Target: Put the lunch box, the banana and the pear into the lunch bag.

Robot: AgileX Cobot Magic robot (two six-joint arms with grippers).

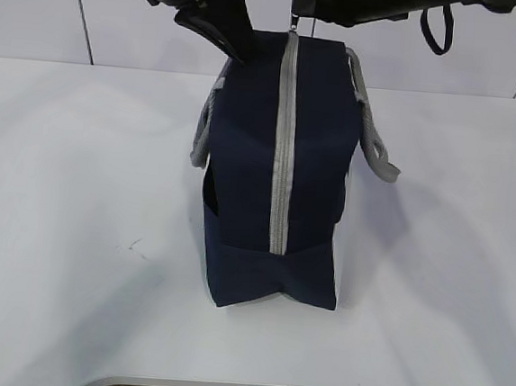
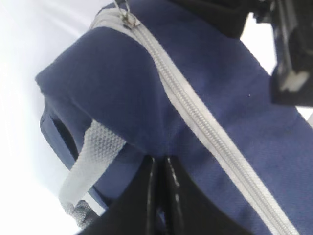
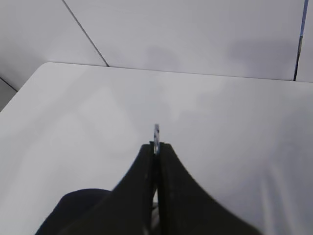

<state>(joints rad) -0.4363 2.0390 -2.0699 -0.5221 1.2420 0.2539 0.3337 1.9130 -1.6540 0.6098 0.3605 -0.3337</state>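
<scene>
We see nothing of the lunch bag's [image 1: 273,172] inside: its grey zipper [image 1: 284,150] runs shut along the whole top, so whatever it holds is hidden from us. Both arms are cut off by the top edge of the exterior view, leaving only dark shapes above the bag's far end. The bag stands upright on the white table [image 1: 74,231], about midway between its left and right edges, one grey handle [image 1: 376,131] hanging down each side. The left gripper [image 2: 160,164] has its jaws pressed together on a fold of navy fabric beside the zipper, near a handle. The right gripper [image 3: 156,147] has its jaws closed on a thin metal ring pull [image 3: 156,133], seen edge-on, at the bag's far end.
</scene>
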